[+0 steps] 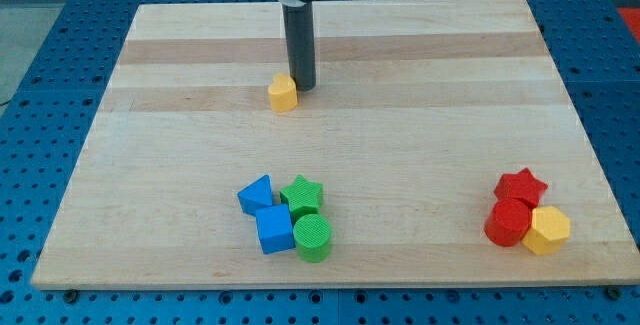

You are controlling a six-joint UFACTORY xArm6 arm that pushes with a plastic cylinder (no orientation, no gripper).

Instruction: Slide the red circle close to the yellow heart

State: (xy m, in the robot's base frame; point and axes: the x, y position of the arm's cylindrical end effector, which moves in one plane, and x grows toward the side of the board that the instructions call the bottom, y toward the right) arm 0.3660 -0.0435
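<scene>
Red circle (508, 223) sits at the board's (180, 195) four o'clock, touching a red star (521, 186) and a yellow hexagon (546, 230). My tip (302, 86), a bare rod with no fingers, touches the yellow heart (283, 93) at twelve. Blue and green blocks cluster at six.

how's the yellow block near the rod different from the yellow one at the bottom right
The yellow heart sits alone near the view's top, with my tip touching or nearly touching its right side; the yellow hexagon lies at the view's lower right, pressed against the red circle. The heart looks smaller. Both are yellow.
</scene>
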